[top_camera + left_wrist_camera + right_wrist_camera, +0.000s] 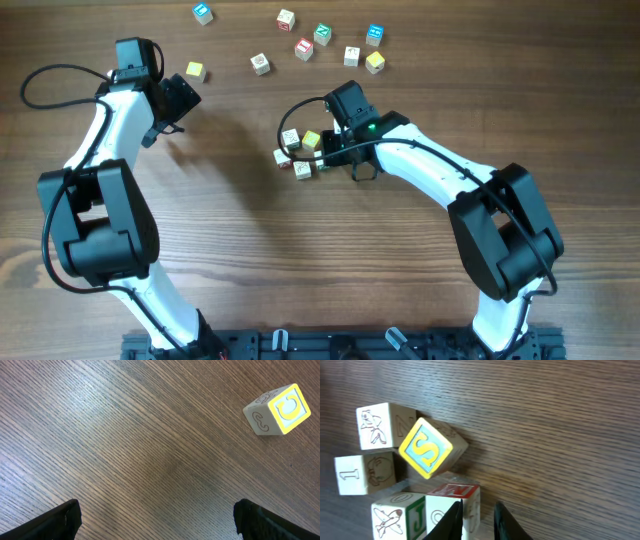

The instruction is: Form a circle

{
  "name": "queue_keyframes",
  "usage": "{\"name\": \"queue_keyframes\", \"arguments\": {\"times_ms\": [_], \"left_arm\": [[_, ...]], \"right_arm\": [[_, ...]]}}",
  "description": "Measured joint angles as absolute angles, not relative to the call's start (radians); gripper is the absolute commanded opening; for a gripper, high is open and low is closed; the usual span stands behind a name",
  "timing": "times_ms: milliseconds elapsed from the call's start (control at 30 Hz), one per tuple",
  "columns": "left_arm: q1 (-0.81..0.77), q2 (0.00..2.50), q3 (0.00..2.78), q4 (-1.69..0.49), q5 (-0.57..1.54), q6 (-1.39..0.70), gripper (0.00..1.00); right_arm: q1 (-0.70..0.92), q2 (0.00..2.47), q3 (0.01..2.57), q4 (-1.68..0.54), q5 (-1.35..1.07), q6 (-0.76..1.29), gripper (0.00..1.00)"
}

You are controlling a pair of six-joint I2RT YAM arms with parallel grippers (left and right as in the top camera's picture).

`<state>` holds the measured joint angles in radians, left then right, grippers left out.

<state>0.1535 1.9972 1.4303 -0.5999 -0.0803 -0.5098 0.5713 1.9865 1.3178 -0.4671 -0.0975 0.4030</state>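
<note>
White links (pixel 425 160), black joints (pixel 100 225), black cables (pixel 45 78), apparently green light (pixel 372 127)

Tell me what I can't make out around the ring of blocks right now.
Overhead: the ring's right side lies under the right gripper, so whether it closes is hidden.
Right wrist: the bottom edge cuts off the red-topped block, so a grip cannot be confirmed.
Overhead: marks on the loose blocks are too small to read.
Left wrist: the ring is out of frame.
</note>
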Motion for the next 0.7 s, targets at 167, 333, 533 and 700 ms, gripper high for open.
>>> {"name": "queue_keyframes", "arguments": {"times_ms": [167, 333, 533, 700], "left_arm": [[0.154, 1.997, 1.43, -0.6, -0.08, -0.51, 1.0], [0.154, 1.997, 1.43, -0.6, -0.08, -0.51, 1.0], [0.154, 1.997, 1.431, -0.6, -0.08, -0.51, 1.0], [0.154, 1.997, 1.43, -0.6, -0.08, -0.51, 1.0]], "right_arm": [[0.571, 1.987, 1.318, -0.466, -0.105, 0.4, 0.22], [0.571, 1.987, 1.318, -0.466, -0.059, 0.4, 0.23], [0.571, 1.987, 1.318, -0.476, -0.042, 0.404, 0.23], [0.571, 1.987, 1.318, -0.478, -0.096, 0.405, 0.23]]}}
